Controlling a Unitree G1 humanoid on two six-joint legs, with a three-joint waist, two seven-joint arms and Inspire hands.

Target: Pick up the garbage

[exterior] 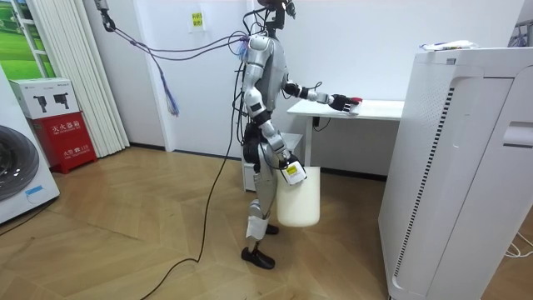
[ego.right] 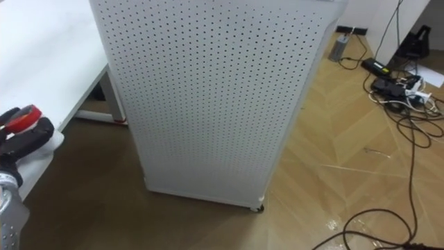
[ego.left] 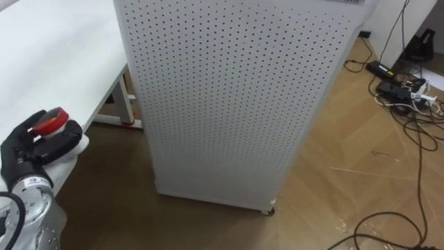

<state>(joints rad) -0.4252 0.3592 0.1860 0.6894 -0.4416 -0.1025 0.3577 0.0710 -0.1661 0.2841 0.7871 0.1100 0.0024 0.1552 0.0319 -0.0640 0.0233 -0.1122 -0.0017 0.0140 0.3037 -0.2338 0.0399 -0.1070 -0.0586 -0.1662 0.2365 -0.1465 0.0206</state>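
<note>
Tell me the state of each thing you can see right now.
Red-and-white round piece of garbage: gripped in the left hand, at the white table's edge.
White plastic bucket: hanging upright at the right hand.
White perforated cabinet: standing upright on the wooden floor.

The robot has a silver-grey body with black joints, and cables run up from its shoulders. The left robot hand [ego.left: 31,153] is black and sits on a round silver wrist cuff.

The tall cabinet [ego.left: 222,97] looks like matt white perforated sheet metal. The tabletop [ego.left: 55,48] is smooth, matt white. The floor [ego.left: 347,160] is wood parquet with a soft sheen. The left robot hand [ego.left: 31,149] is matt black, the red-and-white piece [ego.left: 50,122] in it glossy.
</note>
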